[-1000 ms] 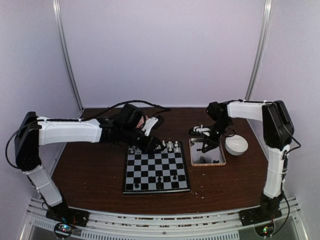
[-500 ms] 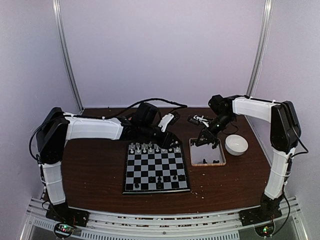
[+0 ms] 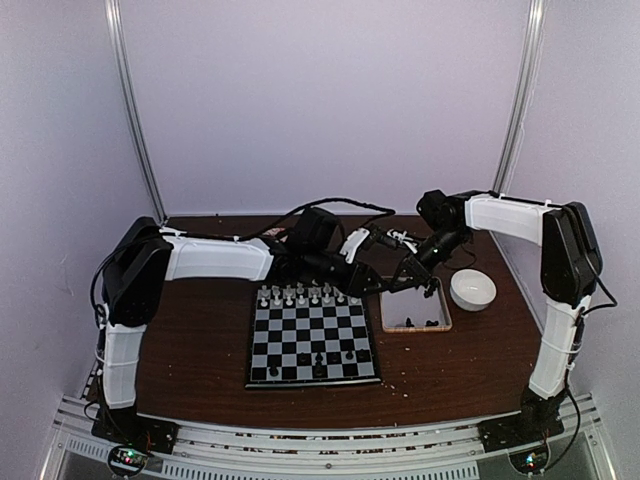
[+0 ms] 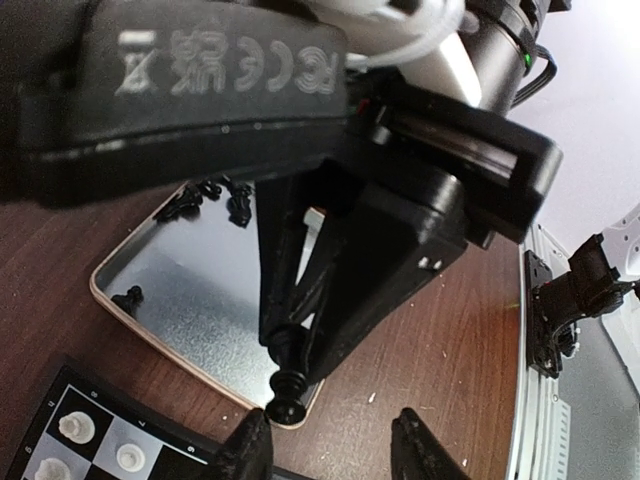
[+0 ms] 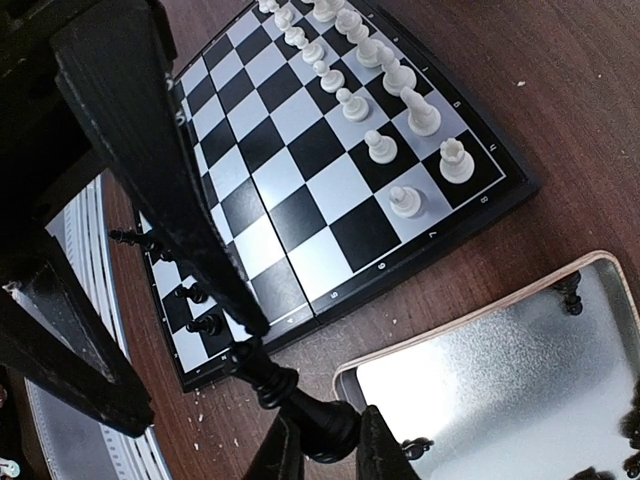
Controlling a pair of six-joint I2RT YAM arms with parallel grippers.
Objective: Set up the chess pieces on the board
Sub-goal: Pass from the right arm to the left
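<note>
The board lies mid-table, with white chess pieces along its far rows and a few black ones near the front. My right gripper is shut on the base of a black piece, held above the far left corner of the wooden-rimmed tray. My left gripper reaches across behind the board to the same corner, open. That black piece hangs just above its left fingertip, with nothing between the two tips.
More black pieces lie in the tray. A white bowl stands right of the tray. Pale crumbs dot the brown table. The two grippers crowd the gap between board and tray.
My left arm has swept right along the board's far edge to the tray. The right gripper, still shut on the black piece, rose a little toward the tray's far left.
</note>
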